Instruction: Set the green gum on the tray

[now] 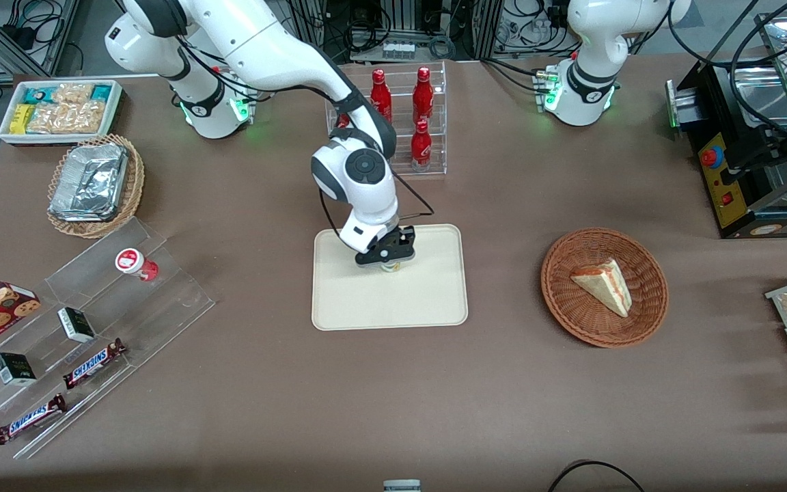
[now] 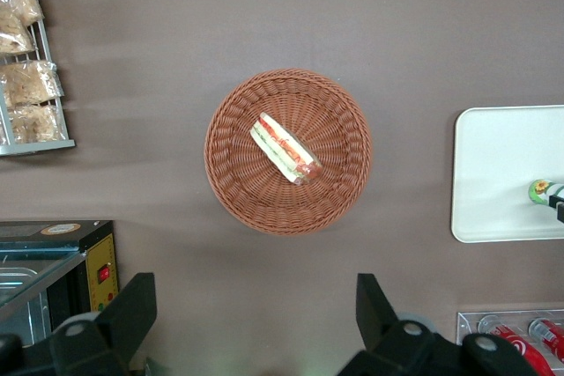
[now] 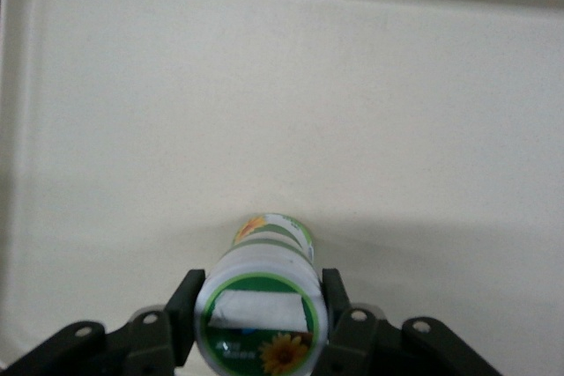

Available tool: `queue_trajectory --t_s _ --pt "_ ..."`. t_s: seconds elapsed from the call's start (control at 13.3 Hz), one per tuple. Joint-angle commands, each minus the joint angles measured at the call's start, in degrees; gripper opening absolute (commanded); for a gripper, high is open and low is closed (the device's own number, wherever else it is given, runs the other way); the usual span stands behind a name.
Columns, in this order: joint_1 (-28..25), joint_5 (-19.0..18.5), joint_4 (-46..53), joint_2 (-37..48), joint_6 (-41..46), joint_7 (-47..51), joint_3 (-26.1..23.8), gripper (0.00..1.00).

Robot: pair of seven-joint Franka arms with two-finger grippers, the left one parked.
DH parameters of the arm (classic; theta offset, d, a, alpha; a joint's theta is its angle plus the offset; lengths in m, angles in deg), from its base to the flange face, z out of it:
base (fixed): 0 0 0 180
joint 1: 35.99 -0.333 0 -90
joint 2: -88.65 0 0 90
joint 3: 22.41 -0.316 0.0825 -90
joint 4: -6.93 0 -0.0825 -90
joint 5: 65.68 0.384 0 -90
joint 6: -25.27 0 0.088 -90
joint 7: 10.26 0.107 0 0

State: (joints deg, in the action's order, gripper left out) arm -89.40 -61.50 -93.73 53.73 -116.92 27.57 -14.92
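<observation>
The green gum (image 3: 262, 310), a small bottle with a white lid ringed in green and a green-and-yellow label, stands upright between my gripper's fingers (image 3: 187, 305). The gripper (image 1: 389, 263) is shut on it, low over the cream tray (image 1: 393, 307), about the tray's middle and toward its edge farther from the front camera. The bottle's base looks to be at or just above the tray floor (image 3: 352, 85). In the front view only the bottle's lower part (image 1: 391, 267) shows under the gripper. The left wrist view shows the gum (image 2: 540, 190) on the tray (image 2: 502, 156).
A rack of red bottles (image 1: 421, 123) stands just farther from the front camera than the tray. A wicker basket with a sandwich (image 1: 604, 287) lies toward the parked arm's end. An acrylic stand with a red-lidded bottle (image 1: 135, 262) and a white snack bin (image 1: 59, 109) lie toward the working arm's end.
</observation>
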Motion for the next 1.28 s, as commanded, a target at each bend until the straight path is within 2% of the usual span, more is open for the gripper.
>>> queue_trajectory --t_s 0.0,0.23,0.38,0.75,0.98,1.21 --pt "-0.56 0.83 2.13 -1.82 -0.46 0.32 0.69 0.99" --pt "0.32 0.39 2.04 -1.12 0.06 -0.38 0.78 1.00" --pt "1.11 0.30 1.34 2.29 2.33 -0.82 1.04 1.00" --pt "5.24 0.30 1.16 16.96 22.70 -4.34 1.22 1.00" --pt "9.45 0.30 1.16 25.49 33.95 -8.02 1.22 1.00" --pt "13.84 0.30 -0.50 32.88 40.74 -10.40 1.22 1.00"
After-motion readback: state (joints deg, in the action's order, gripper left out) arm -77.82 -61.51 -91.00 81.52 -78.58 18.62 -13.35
